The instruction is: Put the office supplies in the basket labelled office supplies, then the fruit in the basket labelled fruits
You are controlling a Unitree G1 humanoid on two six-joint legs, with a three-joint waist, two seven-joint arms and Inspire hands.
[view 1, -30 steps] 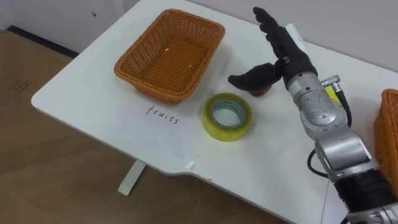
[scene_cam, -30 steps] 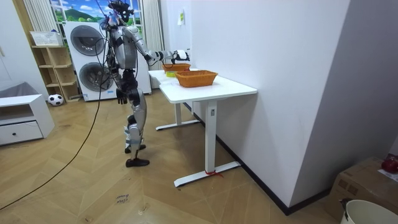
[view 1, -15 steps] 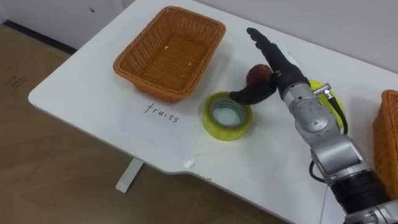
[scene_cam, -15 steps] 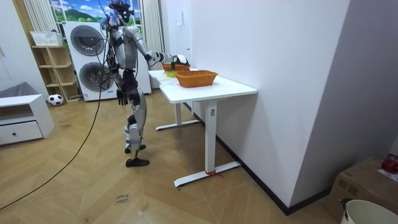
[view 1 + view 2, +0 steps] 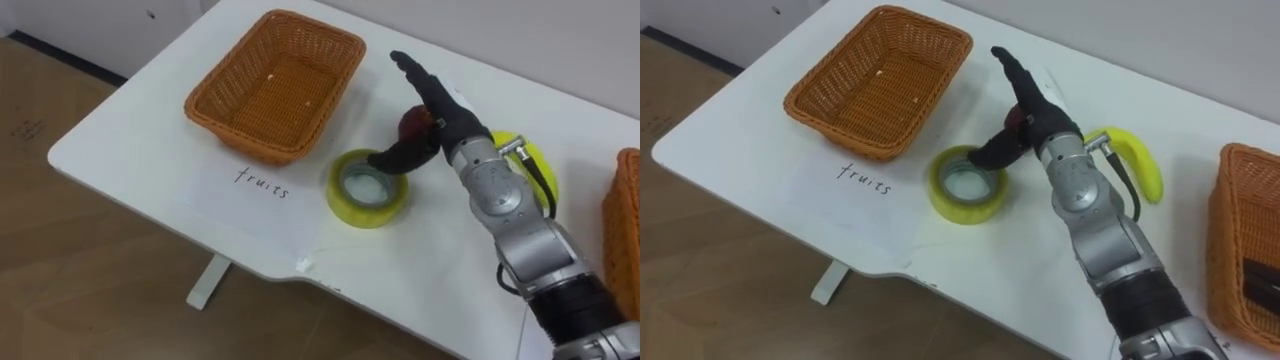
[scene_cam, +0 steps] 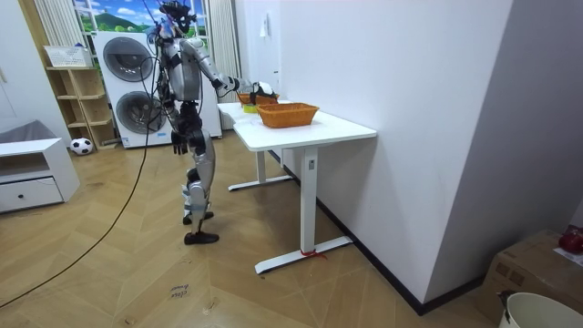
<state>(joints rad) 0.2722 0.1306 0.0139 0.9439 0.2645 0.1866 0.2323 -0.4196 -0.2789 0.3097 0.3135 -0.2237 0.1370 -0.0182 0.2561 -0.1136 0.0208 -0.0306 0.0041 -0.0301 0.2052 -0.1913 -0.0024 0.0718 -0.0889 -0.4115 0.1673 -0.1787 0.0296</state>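
While the robot stands at the long side of the table [image 5: 130,140], its right arm reaches out over the tabletop. The right hand [image 5: 441,106] is released: the fingers are straight and point away from the robot, and the thumb is spread sideways over the far rim of the yellow tape roll [image 5: 366,190].

A small red fruit [image 5: 412,121] sits in the crook between thumb and palm (contact cannot be confirmed). The tape roll lies flat on the table, just beside the near right corner of the empty wicker basket [image 5: 275,85]. A handwritten label [image 5: 262,182] lies in front of that basket.

A banana [image 5: 1140,160] lies on the table beyond the right forearm. A second wicker basket [image 5: 1240,230] at the right edge holds dark items. The left hand [image 6: 178,138] hangs beside the hip.
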